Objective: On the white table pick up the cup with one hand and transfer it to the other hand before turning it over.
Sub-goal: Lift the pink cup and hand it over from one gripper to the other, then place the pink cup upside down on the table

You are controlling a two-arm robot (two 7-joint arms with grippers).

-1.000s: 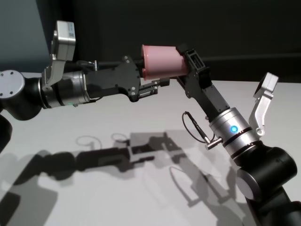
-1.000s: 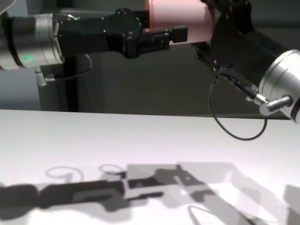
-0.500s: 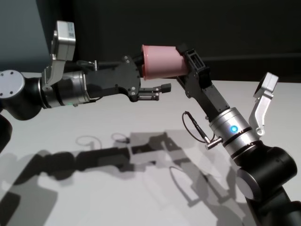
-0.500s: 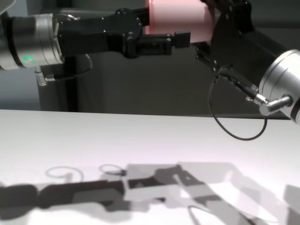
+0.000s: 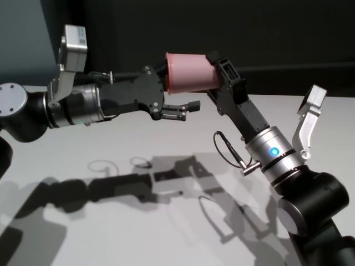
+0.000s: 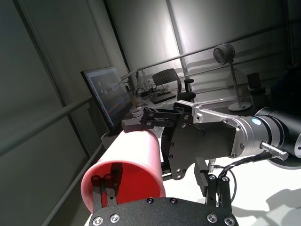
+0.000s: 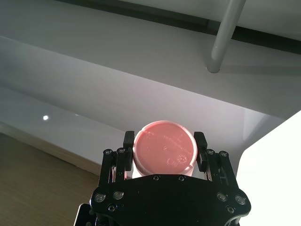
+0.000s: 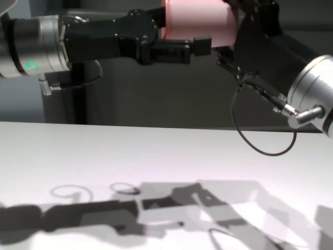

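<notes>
Right gripper [image 5: 213, 77]: pinches the pink cup [image 5: 189, 72] at its base end, one black finger on each side of the wall; the right wrist view shows the flat base between both fingers [image 7: 200, 150].
Left gripper [image 5: 176, 91]: spread open around the cup's rim end, pads off the wall; in the head view its lower finger [image 5: 186, 107] hangs under the cup with a gap showing.
Left gripper, far finger: in the left wrist view it seems to reach inside the cup's mouth; whether it touches the inner wall cannot be told.
Cup: lies on its side in the air, rim toward the robot's left, base toward the right gripper, high above the white table [image 5: 166, 221] and nearer its far edge than its near one.
Cup, hidden parts: the base end is covered by the right fingers in the head view; the chest view cuts off its top at the frame edge [image 8: 197, 21].
Right wrist: silver cylinder with a blue light and a looped black cable [image 8: 260, 140] hanging below it.
Left wrist: silver, with a small green light [image 8: 31, 66]; the arm is cut off at the frame's left.
Table: carries the dark shadows of both arms; its near corners lie out of view.
</notes>
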